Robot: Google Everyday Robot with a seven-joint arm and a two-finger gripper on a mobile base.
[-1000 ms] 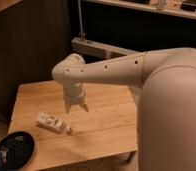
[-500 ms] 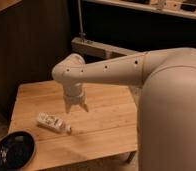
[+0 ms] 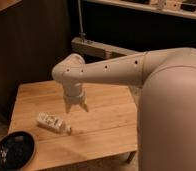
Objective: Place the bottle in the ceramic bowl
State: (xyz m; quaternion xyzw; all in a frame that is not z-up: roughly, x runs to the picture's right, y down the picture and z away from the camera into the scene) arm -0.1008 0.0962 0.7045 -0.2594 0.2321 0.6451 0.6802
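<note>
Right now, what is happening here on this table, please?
A robot arm holds its pincer open above the wooden table, close to the whitish bottle. The bottle lies on its side and is not gripped. The black ceramic bowl sits at the table's near corner, and the bottle is not yet in it.

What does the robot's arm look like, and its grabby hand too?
The arm is creamy white, smooth and fat like a tube, with a row of small dark dots along its side and a round joint at the bend. The gripper, hanging above the light wooden table, is the same white, with two short pointed fingers. No cables show.
</note>
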